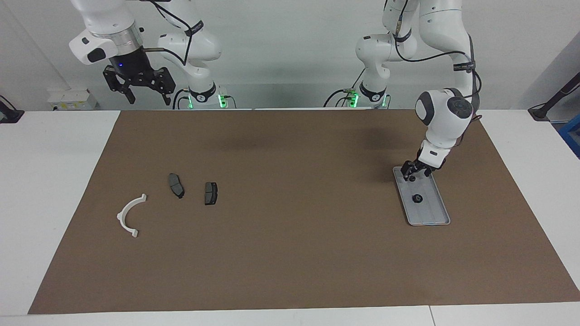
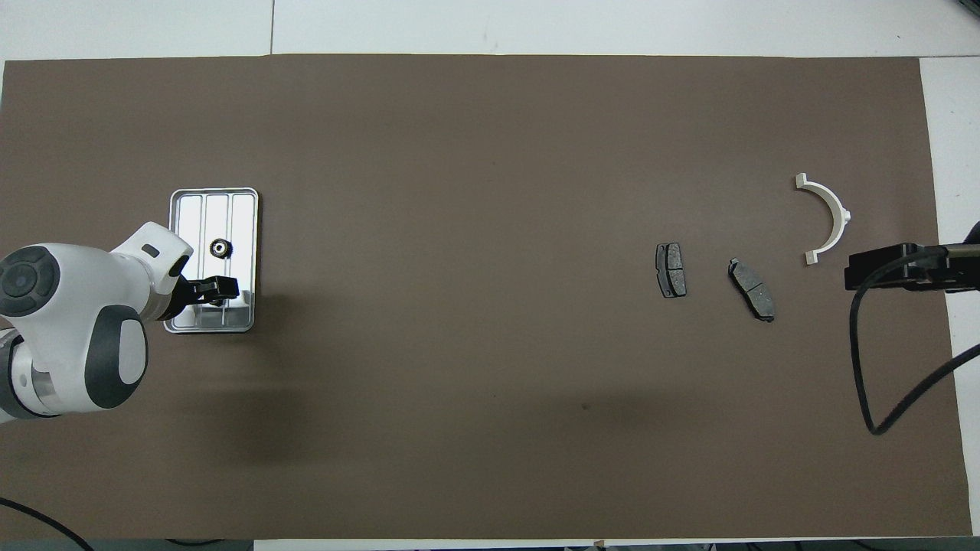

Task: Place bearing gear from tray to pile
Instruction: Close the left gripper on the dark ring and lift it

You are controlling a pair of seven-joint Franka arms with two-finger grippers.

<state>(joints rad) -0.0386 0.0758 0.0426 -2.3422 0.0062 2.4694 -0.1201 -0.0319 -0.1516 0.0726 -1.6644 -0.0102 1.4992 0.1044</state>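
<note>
We see a white wall past our bases, then the right gripper [image 1: 146, 96] waiting aloft, jaws spread. Left gripper [image 1: 413, 173], grip unclear, is low over the tray [image 1: 436, 216] on brown paper [image 1: 290, 253]; bearing gear [image 1: 417, 198] lies inside.

A brown mat [image 1: 290, 253] covers most of the white bench [image 1: 54, 190], leaving bare white strips at three and nine o'clock in the facing view. At ten o'clock, by the wall, sits a small white box [image 1: 72, 98]. A blue object [image 1: 572, 136] pokes in at three o'clock.
</note>
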